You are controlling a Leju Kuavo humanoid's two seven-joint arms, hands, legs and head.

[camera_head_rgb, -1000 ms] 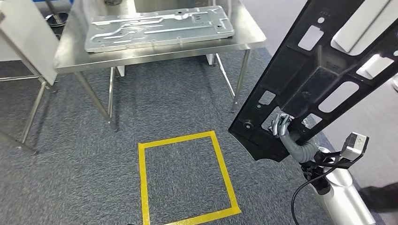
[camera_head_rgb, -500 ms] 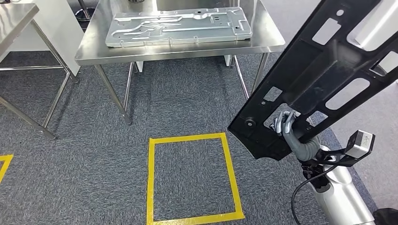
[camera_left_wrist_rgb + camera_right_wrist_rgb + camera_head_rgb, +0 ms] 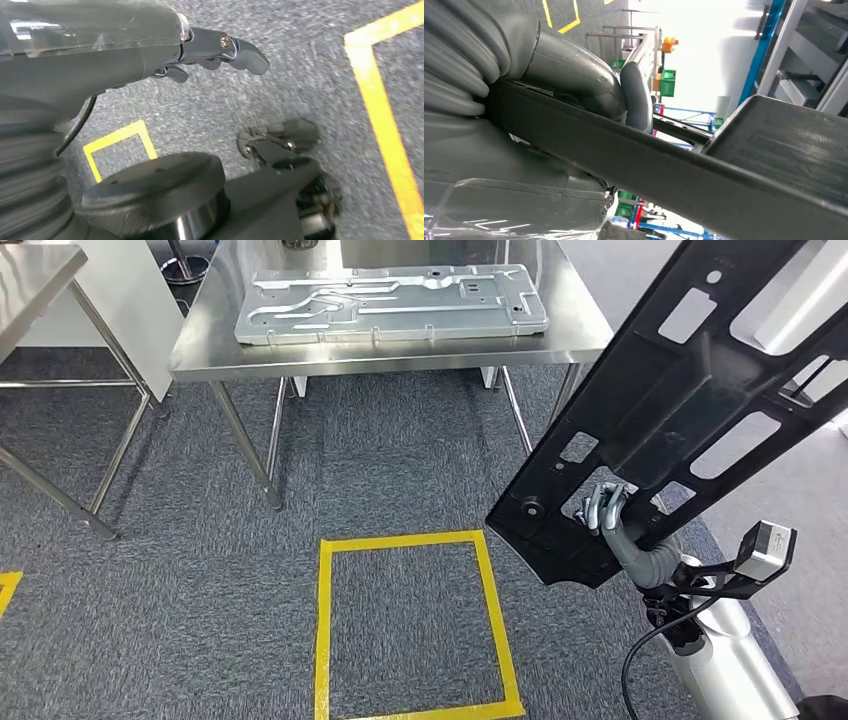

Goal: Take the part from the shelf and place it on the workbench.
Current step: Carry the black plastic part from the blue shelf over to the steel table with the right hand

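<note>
**What you cannot make out right now**

In the head view, the black part [image 3: 690, 390] runs off the upper right of the frame, so you cannot see its far end. The right hand [image 3: 603, 512] shows you a few fingers poking through a slot near the part's lower end; the ribbed wrist shows too. The workbench [image 3: 390, 345] is cut at the top edge, and its far side is out of sight. A second steel table [image 3: 30, 280] sits clipped in the upper left corner. In the left wrist view, the left hand [image 3: 165, 55] is clear at the upper left of the frame.
</note>
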